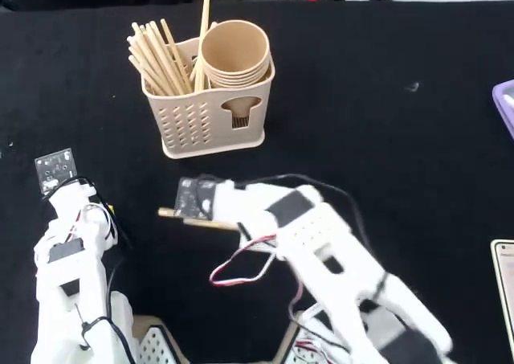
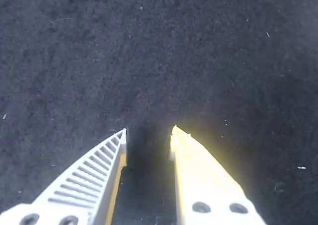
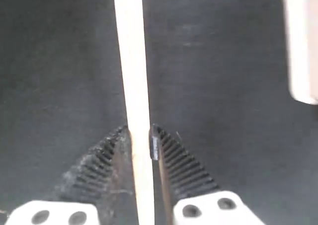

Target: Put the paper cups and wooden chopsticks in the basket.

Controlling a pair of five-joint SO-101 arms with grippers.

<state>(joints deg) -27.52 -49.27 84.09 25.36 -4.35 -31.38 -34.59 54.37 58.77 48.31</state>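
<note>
One beige perforated plastic basket (image 1: 205, 119) stands upright on the black cloth-covered desk (image 1: 385, 139), toward its far edge and a little toward its left edge. Inside it, on the side nearer the desk's left edge, a bundle of pale wooden chopsticks (image 1: 157, 59) leans outward, their upper ends fanning above the rim. On the other side sits a nested stack of tan paper cups (image 1: 235, 52), mouth up, the top cup rising above the rim. A single taller chopstick (image 1: 205, 26) stands almost upright between the bundle and the cups. Whether a divider separates the two sides I cannot tell.

Another lone wooden chopstick (image 1: 189, 218) is held a little above the cloth in front of the basket, apart from it, running roughly parallel to the desk's near edge. The right gripper (image 1: 195, 211) is holding it. The right wrist view shows the black ribbed jaws clenched on either side of this stick (image 3: 133, 86), both touching it, and it runs straight on past their tips.

The left gripper (image 2: 148, 135) hangs over bare cloth near the desk's near left corner. Its white and yellow jaws are parted, with nothing between them.

At the desk's right edge sit part of a purple object (image 1: 506, 103) and, nearer, a pale card (image 1: 504, 276).
</note>
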